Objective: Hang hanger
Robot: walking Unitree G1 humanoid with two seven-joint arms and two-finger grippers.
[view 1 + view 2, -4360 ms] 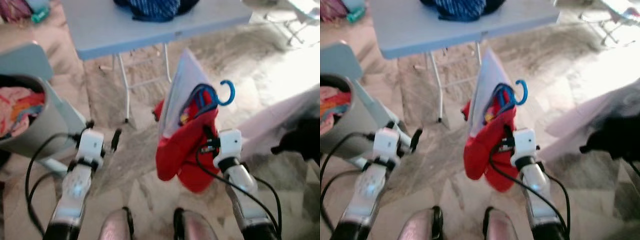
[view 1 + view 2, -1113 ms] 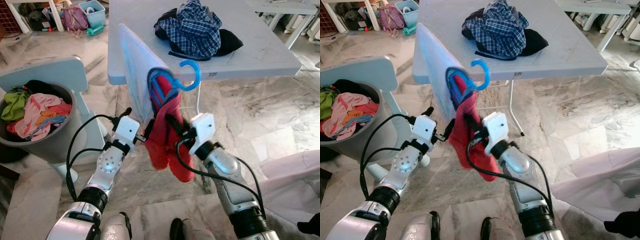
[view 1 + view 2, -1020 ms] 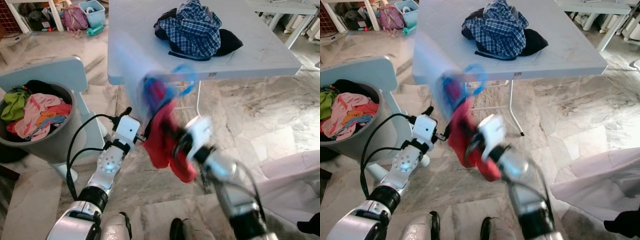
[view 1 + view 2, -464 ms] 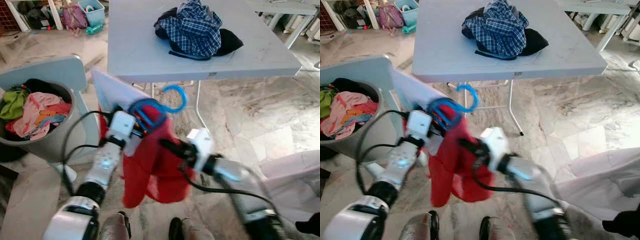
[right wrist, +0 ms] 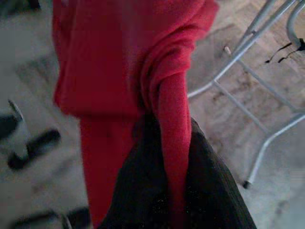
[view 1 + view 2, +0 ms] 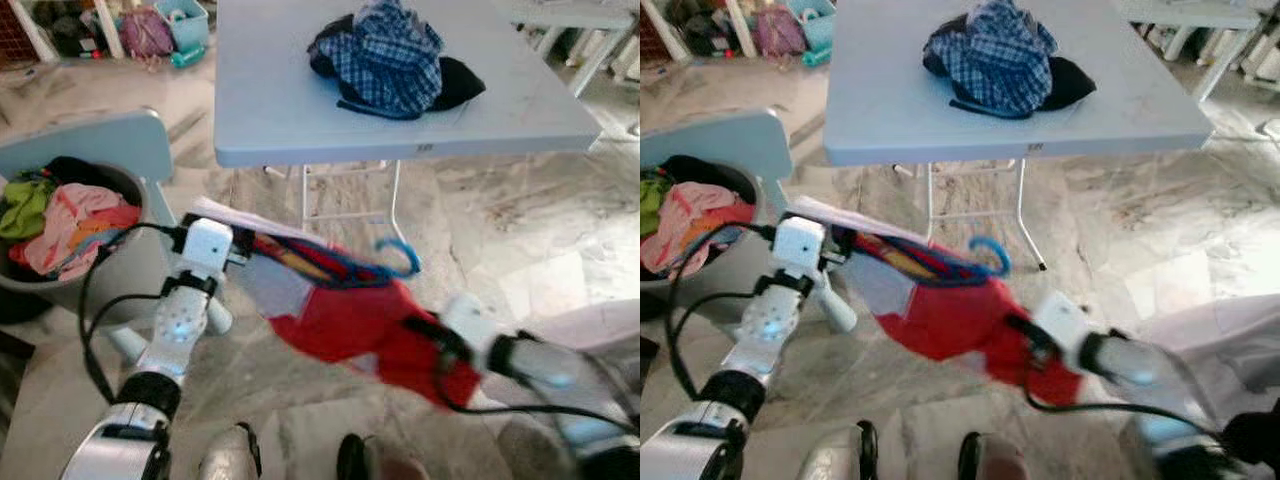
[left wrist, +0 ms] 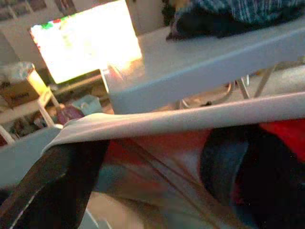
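Left gripper (image 6: 243, 253): it is up at the left end of the clothes, just under the front edge of the table. It touches the white cloth and the hanger end. The fingers are hidden by the cloth, so I cannot tell how wide they are.

Right gripper (image 6: 425, 335): its black fingers (image 5: 143, 191) are pinched tight on a fold of the red garment. The red cloth runs between the two fingers.

Hanger (image 6: 395, 255): it is blue. It lies almost flat between the two arms, in the air above the floor. Its hook points toward the table legs. It hangs on nothing.

Red garment (image 6: 365, 325): it is on the hanger and stretched out sideways between the two grippers. This part is blurry.

White cloth (image 6: 245, 222): it lies along the top of the hanger near the left gripper.

Table (image 6: 280, 110): grey, with a pile of checked clothes (image 6: 385, 55) on top.

Basket (image 6: 140, 275): on the robot's left, full of coloured clothes.
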